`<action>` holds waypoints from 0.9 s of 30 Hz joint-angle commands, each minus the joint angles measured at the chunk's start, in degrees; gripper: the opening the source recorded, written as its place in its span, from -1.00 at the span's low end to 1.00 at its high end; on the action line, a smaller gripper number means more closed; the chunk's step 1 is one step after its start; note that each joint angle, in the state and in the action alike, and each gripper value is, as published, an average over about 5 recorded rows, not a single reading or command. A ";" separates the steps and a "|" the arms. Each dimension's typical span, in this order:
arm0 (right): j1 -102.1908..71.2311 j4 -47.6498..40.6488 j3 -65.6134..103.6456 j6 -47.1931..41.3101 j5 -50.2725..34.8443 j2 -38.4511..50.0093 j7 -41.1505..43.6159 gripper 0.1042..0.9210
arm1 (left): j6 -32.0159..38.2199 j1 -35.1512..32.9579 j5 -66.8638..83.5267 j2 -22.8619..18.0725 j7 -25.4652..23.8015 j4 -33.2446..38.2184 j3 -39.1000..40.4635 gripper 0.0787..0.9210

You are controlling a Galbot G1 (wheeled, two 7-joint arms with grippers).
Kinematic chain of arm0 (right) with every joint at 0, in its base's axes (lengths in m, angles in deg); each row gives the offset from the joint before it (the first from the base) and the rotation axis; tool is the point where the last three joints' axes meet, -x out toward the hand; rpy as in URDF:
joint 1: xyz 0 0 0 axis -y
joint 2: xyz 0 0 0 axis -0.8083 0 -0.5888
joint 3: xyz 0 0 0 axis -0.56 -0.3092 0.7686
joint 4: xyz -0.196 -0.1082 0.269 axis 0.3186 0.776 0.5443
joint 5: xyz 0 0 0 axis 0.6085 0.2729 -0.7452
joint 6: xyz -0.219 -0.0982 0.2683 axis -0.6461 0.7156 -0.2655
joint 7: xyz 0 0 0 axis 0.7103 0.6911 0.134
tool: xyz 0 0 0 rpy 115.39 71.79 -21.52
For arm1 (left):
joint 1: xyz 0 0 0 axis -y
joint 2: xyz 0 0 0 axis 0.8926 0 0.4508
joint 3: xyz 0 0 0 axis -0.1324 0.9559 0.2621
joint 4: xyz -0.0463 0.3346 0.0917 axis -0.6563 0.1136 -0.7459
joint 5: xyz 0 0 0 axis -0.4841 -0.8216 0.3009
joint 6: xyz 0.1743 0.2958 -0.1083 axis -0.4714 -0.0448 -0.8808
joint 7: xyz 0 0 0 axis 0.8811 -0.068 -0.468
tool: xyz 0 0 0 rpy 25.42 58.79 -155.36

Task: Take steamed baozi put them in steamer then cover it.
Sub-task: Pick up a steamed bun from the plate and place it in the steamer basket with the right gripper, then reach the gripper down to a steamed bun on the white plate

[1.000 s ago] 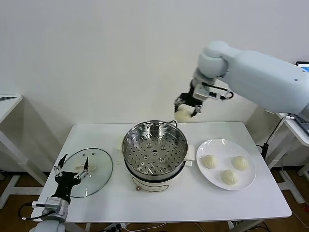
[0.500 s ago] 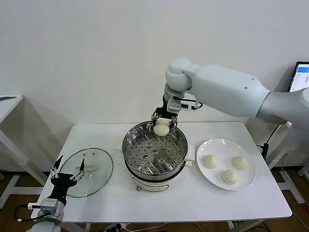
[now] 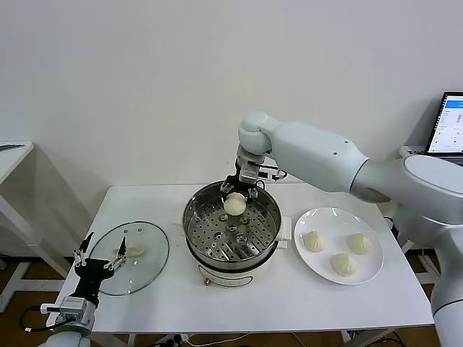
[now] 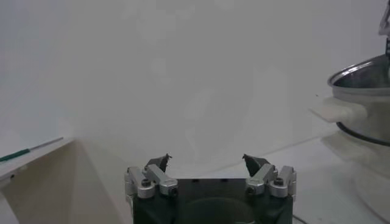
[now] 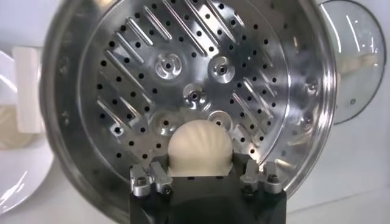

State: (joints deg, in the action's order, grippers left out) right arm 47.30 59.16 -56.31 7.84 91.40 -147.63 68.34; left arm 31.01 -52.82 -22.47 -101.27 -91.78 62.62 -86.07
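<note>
Your right arm has swung in from above the plate [image 3: 365, 273] — its gripper [image 3: 235, 189] now hangs inside the steamer [image 3: 231, 225], clamped on a baozi [image 3: 234, 205] just above the tray. Release comes next; three remain. Left gripper [image 3: 101, 254] idles, spread wide.

A clear glass lid [image 3: 132, 248] lies flat on the white table [image 3: 289, 303], left of centre; a white plate [image 3: 369, 271] sits at right (a monitor [image 3: 450, 124] peeks in behind).

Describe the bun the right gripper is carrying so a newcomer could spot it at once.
Find the steel steamer at the table's middle. Inside it, the right gripper holds one cream-white baozi. Unlike the three buns on the white plate, it hangs in the air.
</note>
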 commanded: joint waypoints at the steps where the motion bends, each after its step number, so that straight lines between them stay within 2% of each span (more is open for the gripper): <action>1: -2.08 -3.55 1.43 -0.22 2.26 -1.67 0.03 0.43 | 0.08 0.02 0.12 0.03 -0.08 0.19 -0.15 0.77; 8: -1.93 -2.59 1.50 -0.99 0.21 -1.13 -0.21 0.73 | 0.10 0.01 0.12 -0.03 -0.09 0.16 -0.07 0.77; 12: 0.14 0.42 1.22 -2.18 -4.72 0.98 0.63 0.76 | 0.07 -0.11 0.11 -0.07 -0.05 0.20 0.01 0.77; 16: 7.64 5.41 -1.30 -5.79 -13.95 6.91 3.63 0.76 | 0.07 -0.43 0.09 -0.09 0.00 0.54 0.14 0.77; 21: 18.42 12.21 -7.07 -16.08 -27.28 16.95 7.93 0.76 | 0.10 -0.93 0.06 -0.15 0.04 1.42 0.40 0.77; 27: 20.88 16.44 -12.16 -33.25 -33.17 29.43 8.68 0.76 | 0.09 -1.50 0.05 -0.15 0.11 2.61 0.48 0.77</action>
State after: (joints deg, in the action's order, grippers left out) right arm 59.74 68.47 -62.10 -7.08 71.54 -133.39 73.90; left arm 31.09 -54.00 -22.39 -101.46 -91.71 64.25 -85.61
